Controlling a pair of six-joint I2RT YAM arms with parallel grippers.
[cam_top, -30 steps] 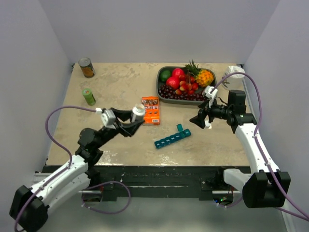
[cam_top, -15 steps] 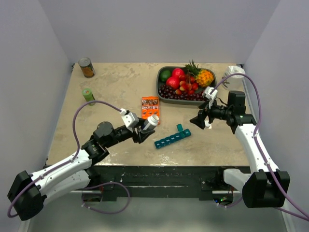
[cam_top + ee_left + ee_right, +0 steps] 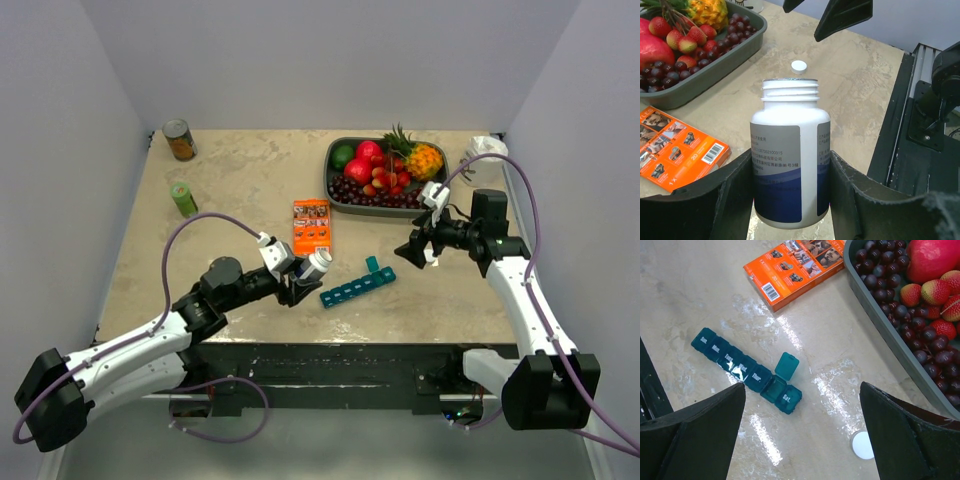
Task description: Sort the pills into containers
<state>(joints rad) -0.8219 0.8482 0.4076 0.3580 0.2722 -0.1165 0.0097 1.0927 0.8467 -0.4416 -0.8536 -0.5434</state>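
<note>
The containers are one teal pill-organiser strip [image 3: 357, 287] lying right of centre, with day labels on its lids [image 3: 747, 371]. One lid near its right end stands open [image 3: 786, 366]. My left gripper [image 3: 305, 275] is shut on a small white bottle with a blue label [image 3: 789, 150]. The bottle is uncapped and tilts toward the strip's left end. Its white cap [image 3: 861, 444] lies on the table [image 3: 798, 66]. My right gripper [image 3: 412, 250] hovers open above the strip's right end [image 3: 802, 390], holding nothing. No pills show; the bottle's inside is hidden.
A grey fruit tray [image 3: 335, 185] sits at the back right. The flat orange box [image 3: 312, 227] lies just behind the bottle. A tin can [image 3: 179, 140] and a small green bottle [image 3: 183, 199] stand at the back left. A white object [image 3: 487, 148] sits in the far right corner.
My left arm has carried the bottle rightward and nearer, from beside the orange box down to the strip's left end. The right arm has barely moved.
</note>
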